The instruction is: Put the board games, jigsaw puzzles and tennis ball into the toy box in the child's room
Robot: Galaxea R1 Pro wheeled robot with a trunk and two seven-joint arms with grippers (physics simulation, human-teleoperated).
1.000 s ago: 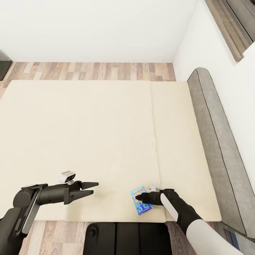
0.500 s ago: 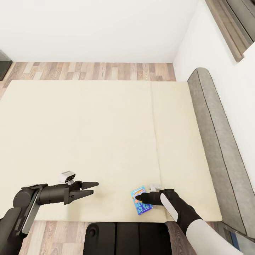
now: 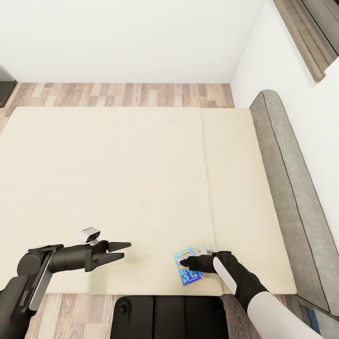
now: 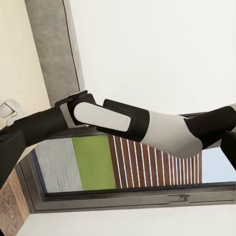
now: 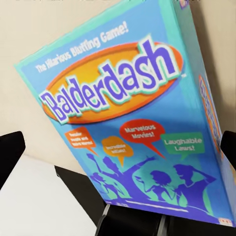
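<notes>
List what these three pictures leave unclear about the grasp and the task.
- Right gripper, head view: fingertips merge over the game box; contact cannot be told.
- Game box, right wrist view: its corners run off the frame.
- Left gripper, head view: hangs open over the bed; height unclear.

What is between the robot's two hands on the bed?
Only bare cream bed between left gripper and right gripper, which sits over the blue game box, in the head view.

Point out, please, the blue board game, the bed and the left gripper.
blue board game (image 3: 188,267): head view, middle of its printed lid.
bed (image 3: 117,179): head view, bare cream mattress surface.
left gripper (image 3: 123,250): head view, midway between its fingertips.
</notes>
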